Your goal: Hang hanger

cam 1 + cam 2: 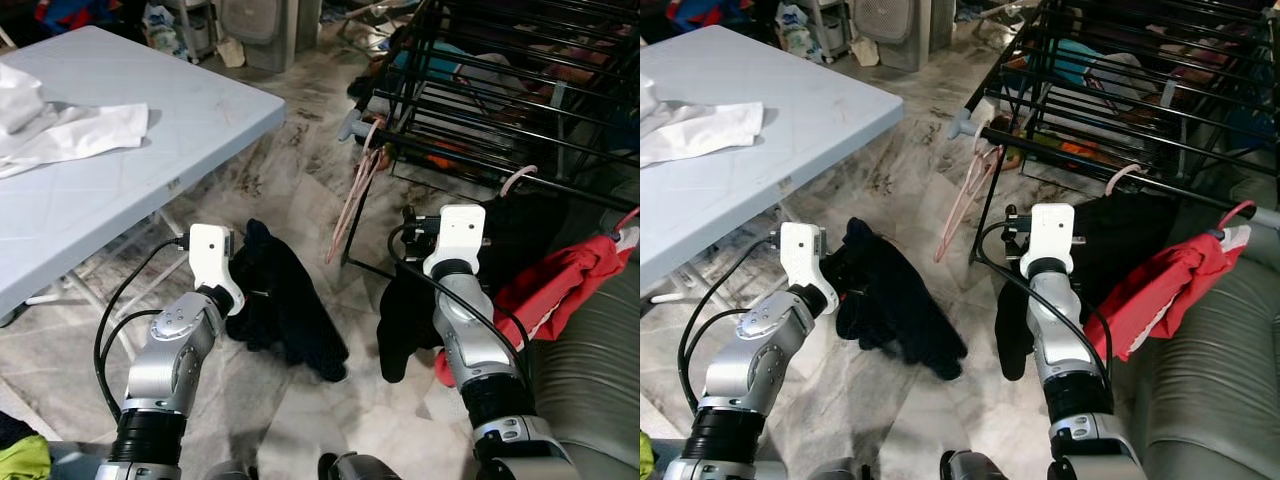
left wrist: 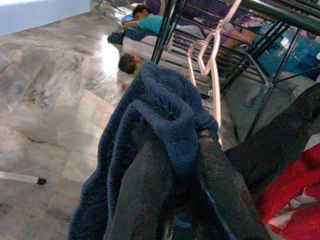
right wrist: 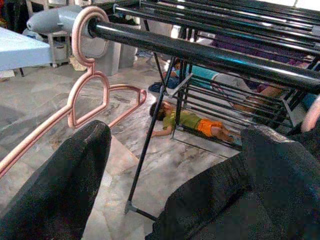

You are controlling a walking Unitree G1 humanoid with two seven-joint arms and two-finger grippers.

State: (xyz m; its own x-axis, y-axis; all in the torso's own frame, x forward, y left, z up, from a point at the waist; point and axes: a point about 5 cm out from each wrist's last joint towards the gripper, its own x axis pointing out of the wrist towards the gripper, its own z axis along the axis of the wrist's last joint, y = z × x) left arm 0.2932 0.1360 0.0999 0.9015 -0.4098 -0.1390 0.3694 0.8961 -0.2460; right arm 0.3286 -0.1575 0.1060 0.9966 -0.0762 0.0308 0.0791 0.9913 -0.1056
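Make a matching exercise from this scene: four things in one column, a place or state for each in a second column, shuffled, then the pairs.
Things
1. empty pink plastic hanger
2. crumpled white cloth
3. dark navy fleece garment
4. red garment

Places or states
A. lying on the pale blue table
B. hooked over the end of the black drying rack's rail
C. draped at the left gripper
D. hanging to the right of the right arm

Pairs: 1-B, 2-A, 3-C, 4-D

My two head views look forward and down from above both arms, sharing the rack [image 1: 520, 130] and the marble floor before it. My left wrist view sits close behind dark cloth [image 2: 165, 150], facing the rack. My right wrist view looks forward past its front bar [image 3: 210, 55].
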